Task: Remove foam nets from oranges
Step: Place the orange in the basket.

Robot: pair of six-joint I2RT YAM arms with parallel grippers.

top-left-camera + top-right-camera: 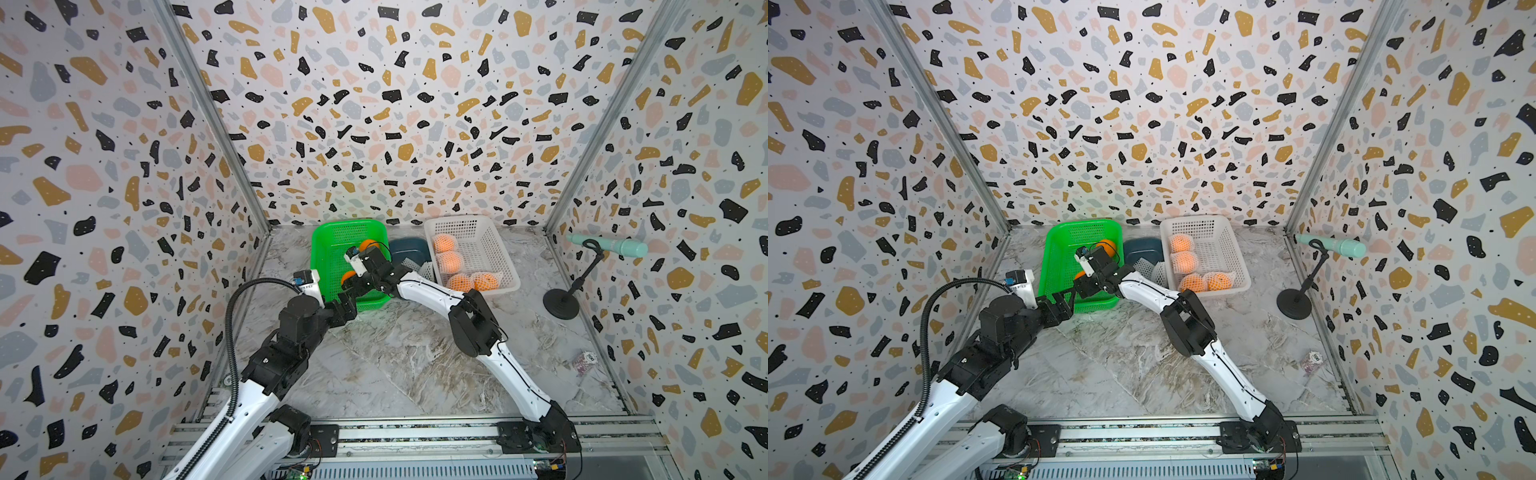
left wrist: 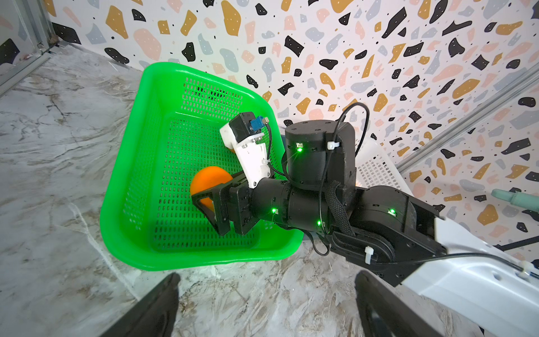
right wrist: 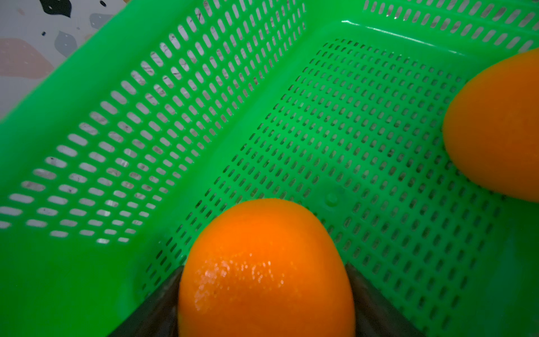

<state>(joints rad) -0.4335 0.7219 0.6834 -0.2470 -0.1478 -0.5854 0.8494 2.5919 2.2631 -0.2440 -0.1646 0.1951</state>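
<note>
Between the fingers of my right claw (image 3: 264,280) sits a bare orange (image 3: 262,233) with shiny skin. Both fingers lie against its flanks with no gap that I can see, so I have it clamped. I hold it low inside the green basket (image 2: 131,181), toward the near end. A second bare orange (image 3: 495,131) lies on the basket floor farther in, apart from mine. My left claw (image 2: 267,277) hangs just outside the basket's near rim, above the marble table (image 2: 58,146), with its fingers spread wide and empty. Beside the green basket stands a dark blue tub (image 1: 409,247), with loose white foam nets (image 1: 424,271) lying at its near side. Next to that is a white basket (image 1: 486,232) holding four netted oranges (image 1: 449,262), pale through their mesh.
</note>
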